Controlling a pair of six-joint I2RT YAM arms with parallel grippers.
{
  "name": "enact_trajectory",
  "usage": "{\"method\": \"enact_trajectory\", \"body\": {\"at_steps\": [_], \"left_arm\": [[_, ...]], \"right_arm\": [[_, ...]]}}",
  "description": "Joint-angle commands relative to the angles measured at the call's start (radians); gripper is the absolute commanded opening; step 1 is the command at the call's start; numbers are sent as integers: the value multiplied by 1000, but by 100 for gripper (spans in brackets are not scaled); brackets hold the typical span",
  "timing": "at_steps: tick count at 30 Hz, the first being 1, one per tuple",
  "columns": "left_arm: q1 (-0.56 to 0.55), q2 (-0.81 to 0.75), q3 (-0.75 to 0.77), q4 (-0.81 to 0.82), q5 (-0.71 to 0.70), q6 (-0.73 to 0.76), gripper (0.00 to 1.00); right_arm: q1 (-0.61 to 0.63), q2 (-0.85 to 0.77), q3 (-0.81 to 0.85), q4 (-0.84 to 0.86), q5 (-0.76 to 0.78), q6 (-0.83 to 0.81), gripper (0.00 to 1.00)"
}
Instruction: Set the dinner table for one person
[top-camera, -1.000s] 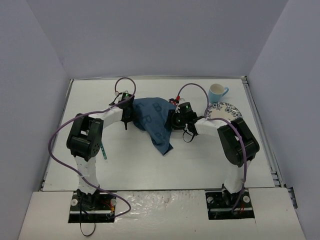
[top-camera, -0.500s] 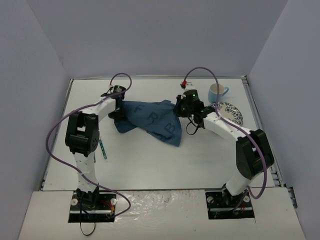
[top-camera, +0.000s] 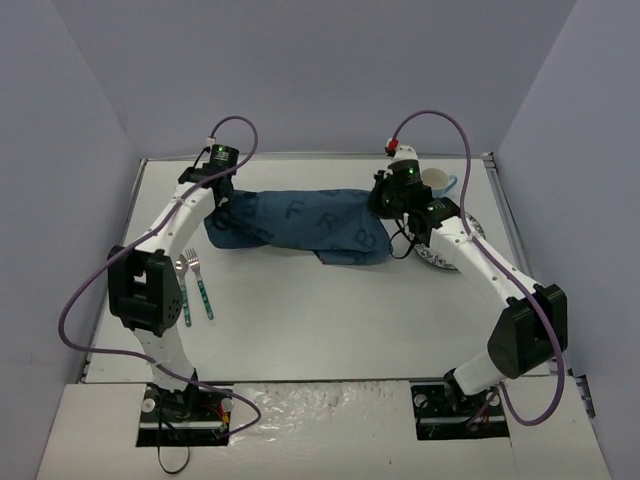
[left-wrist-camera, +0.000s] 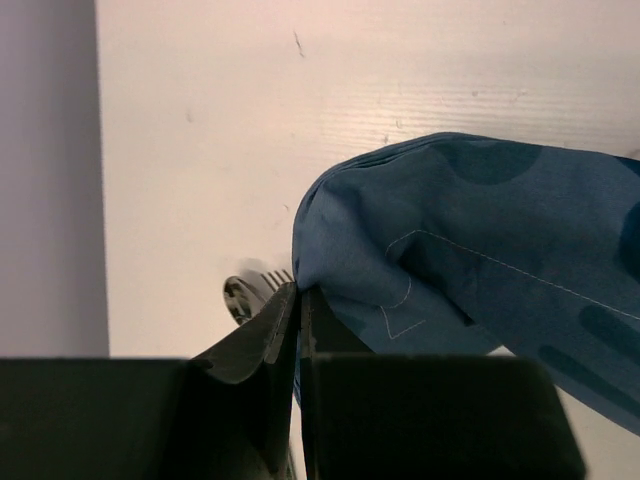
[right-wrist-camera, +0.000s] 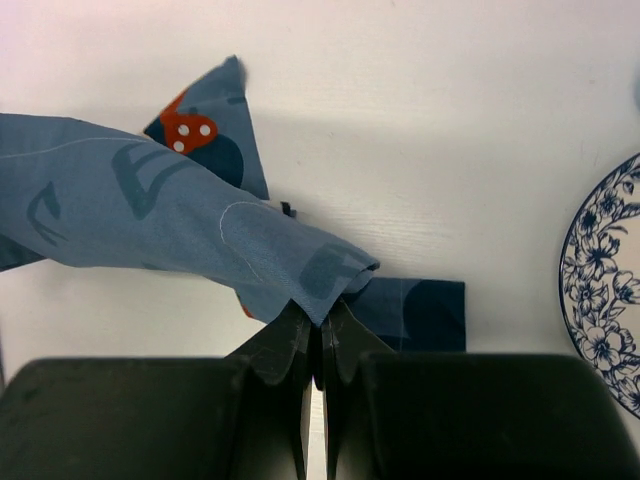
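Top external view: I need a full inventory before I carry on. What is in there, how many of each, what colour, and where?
dinner table: one, white, fills the floor of the enclosure
cloth: one, dark blue with printed letters, stretched across the far half of the table
plate: one, white with blue flowers, far right, partly under the right arm
cup: one, light blue, far right corner, behind the plate
cutlery: two pieces, green handles, side by side at the left
walls: three, pale grey, around the table
left pincer: one, black, shut on the cloth's left end
right pincer: one, black, shut on the cloth's right end
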Motion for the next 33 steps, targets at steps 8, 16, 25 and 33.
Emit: {"method": "enact_trajectory", "body": {"at_steps": [8,16,25,33], "left_arm": [[6,-248,231,-42,-66,139,0],[3,-359,407,-182,104,157,0],[3,-372,576,-251,172,296,0],[6,-52,608,-85,118,378,0]], "right_arm": [[-7,-158,270,-89,-38,-111,0],[-6,-300,289,-98,-112,-245,0],[-6,-388,260,-107,-126,-179,0],[-6,-375,-16,-112,-27,20,0]]}}
